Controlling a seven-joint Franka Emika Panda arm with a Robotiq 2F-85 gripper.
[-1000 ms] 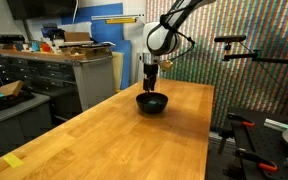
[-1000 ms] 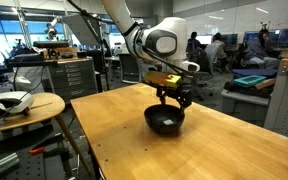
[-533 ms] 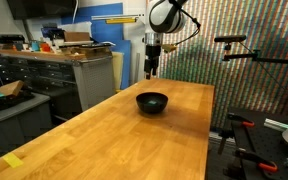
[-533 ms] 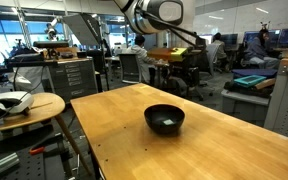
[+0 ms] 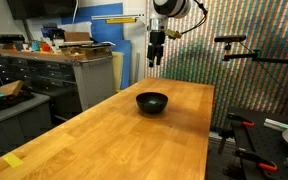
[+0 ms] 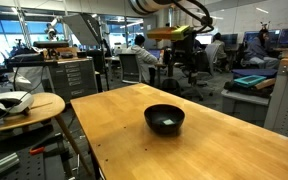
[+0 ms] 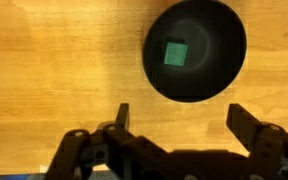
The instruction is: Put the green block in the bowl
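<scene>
The small round black bowl (image 5: 152, 102) stands on the wooden table, also seen in the other exterior view (image 6: 165, 119) and at the top of the wrist view (image 7: 195, 48). The green block (image 7: 175, 53) lies flat inside the bowl, and shows as a pale patch in an exterior view (image 6: 164, 123). My gripper (image 5: 155, 57) hangs high above the bowl, well clear of it. In the wrist view its two fingers (image 7: 184, 118) are spread wide with nothing between them.
The long wooden table (image 5: 134, 140) runs toward the camera. A grey cabinet with clutter (image 5: 69, 70) stands beside it. A round side table (image 6: 24, 105) with a headset is near the table's corner. Desks and people fill the background.
The gripper has risen from just over the bowl to high above it, open and empty. The green block stays in the bowl.
</scene>
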